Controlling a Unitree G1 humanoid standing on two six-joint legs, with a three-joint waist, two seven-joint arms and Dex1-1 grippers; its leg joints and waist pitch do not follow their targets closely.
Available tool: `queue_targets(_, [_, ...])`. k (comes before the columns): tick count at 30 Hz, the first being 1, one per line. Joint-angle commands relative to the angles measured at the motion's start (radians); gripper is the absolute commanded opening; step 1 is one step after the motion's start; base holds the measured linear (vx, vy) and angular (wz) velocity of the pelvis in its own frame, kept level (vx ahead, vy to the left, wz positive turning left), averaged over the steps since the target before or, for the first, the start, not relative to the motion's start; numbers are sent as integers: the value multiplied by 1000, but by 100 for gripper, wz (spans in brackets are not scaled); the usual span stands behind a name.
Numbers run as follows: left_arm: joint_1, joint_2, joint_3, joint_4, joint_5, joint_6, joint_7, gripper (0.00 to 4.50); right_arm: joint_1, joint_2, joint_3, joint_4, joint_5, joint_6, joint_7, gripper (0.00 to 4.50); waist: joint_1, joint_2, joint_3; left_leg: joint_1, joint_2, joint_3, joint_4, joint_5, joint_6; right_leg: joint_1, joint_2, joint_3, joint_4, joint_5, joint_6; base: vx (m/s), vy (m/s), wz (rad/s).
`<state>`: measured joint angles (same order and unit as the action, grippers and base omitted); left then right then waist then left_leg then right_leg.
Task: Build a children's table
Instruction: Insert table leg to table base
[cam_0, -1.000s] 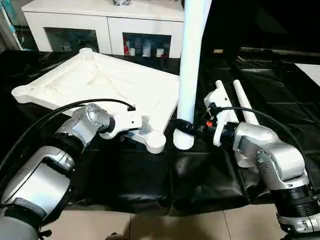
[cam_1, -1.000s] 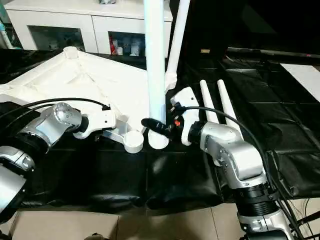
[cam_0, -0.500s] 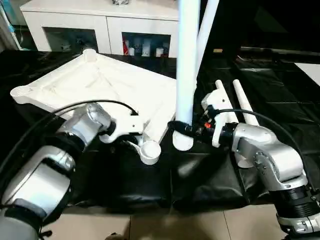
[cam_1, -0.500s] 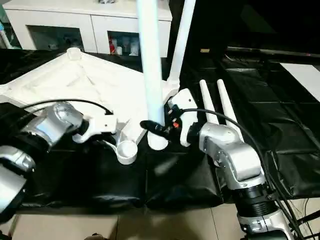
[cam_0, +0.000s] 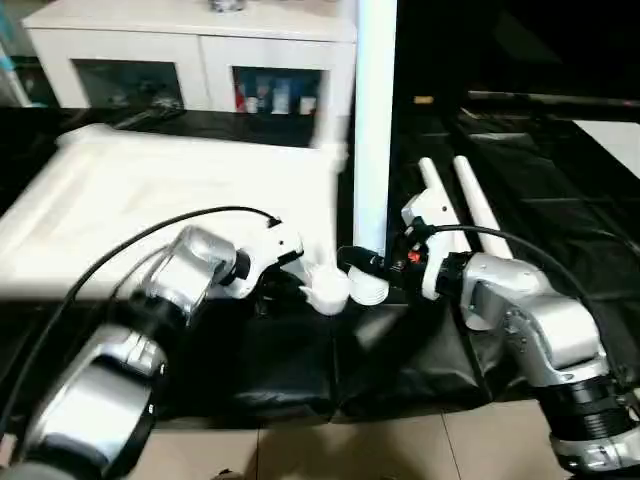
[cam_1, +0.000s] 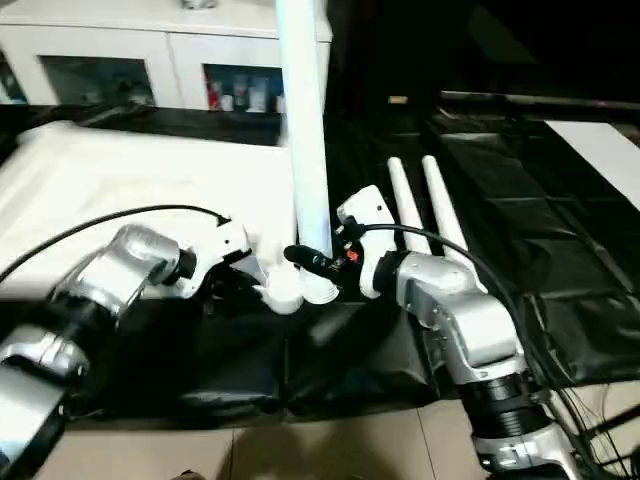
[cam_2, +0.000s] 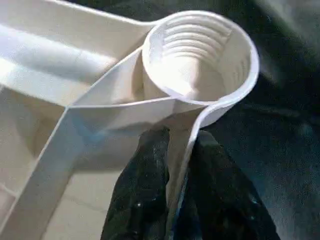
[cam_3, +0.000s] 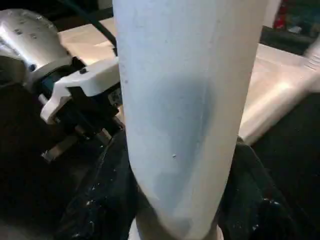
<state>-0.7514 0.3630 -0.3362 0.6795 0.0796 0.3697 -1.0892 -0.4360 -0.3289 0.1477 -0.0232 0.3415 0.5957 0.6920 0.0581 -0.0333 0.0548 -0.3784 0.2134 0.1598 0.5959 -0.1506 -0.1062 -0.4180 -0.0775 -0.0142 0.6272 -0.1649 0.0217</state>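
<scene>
left end effector (cam_2: 177, 165) pinching top (cam_0: 150, 200) rib by socket (cam_2: 200, 60) | right end effector (cam_0: 362, 265) gripping upright leg (cam_0: 375, 120) | socket at leg's 9 o'clock

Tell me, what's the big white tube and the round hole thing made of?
The upright leg looks like smooth white plastic with a soft sheen. The corner socket of the tabletop looks like moulded white plastic too: thin walls and ridged rings inside. It is probably light, though that can't be seen.
</scene>
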Motion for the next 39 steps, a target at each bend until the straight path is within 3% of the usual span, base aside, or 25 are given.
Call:
queue_targets(1, [55,-13,29,-19,-22,-6,71,58,-15,6,-14,18,-17,-21,-27,186,9,7,-68,12,-4,7,-77,-355,-25,48,-33,12,-84,-307,-200,0,0,0])
queue_targets(8, [120,-13,-20,-93,36,-147,126,12,-39,75,-60,100,-52,-68,-165,186,5,7,-68,13,-2,8,-79,-364,-25,37,-32,14,-90,-328,-171,0,0,0])
queue_targets(12, [146,-17,-16,-136,50,-156,156,0,-37,91,-54,137,-91,-184,-179,186,2,6,-68,13,-1,9,-79,-368,-29,36,-31,15,-88,-310,-169,0,0,0])
queue_targets(16, [163,-11,-23,-149,58,-180,169,0,-47,133,-107,174,-57,-170,-224,186,3,5,-67,12,-3,10,-80,-360,-18,36,-30,15,-89,-320,-161,0,0,0])
queue_targets(18, [168,-12,-16,-156,51,-169,165,61,-50,141,-116,185,-51,-173,-232,186,1,4,-68,11,-3,10,-81,-355,-21,37,-30,15,-88,-309,-165,0,0,0])
queue_targets(21, [183,-10,4,-194,26,-130,147,61,-53,149,-119,189,-35,-182,-211,186,2,4,-69,10,-3,11,-81,-343,-20,39,-30,15,-85,-286,-172,0,0,0])
queue_targets(25, [182,-9,40,-195,9,-120,165,107,-51,149,-109,186,-29,-196,-182,186,2,5,-68,10,-3,12,-81,-339,-15,39,-30,15,-86,-286,-169,0,0,0])
queue_targets(29, [177,10,51,-201,-8,-116,140,112,-52,152,-111,184,-23,-185,-168,186,1,6,-68,9,-4,12,-82,-344,-16,38,-28,15,-87,-293,-167,0,0,0])
queue_targets(31, [180,32,53,-206,-15,-103,109,112,-55,150,-111,188,-26,-187,-164,186,0,11,-67,11,-4,10,-83,-354,-21,36,-28,15,-87,-303,-165,0,0,0])
queue_targets(39, [190,80,27,-195,-7,-140,52,112,-58,142,-109,198,-29,-200,-144,186,-1,9,-65,12,-2,10,-86,-375,-28,33,-29,16,-90,-329,-158,0,0,0])
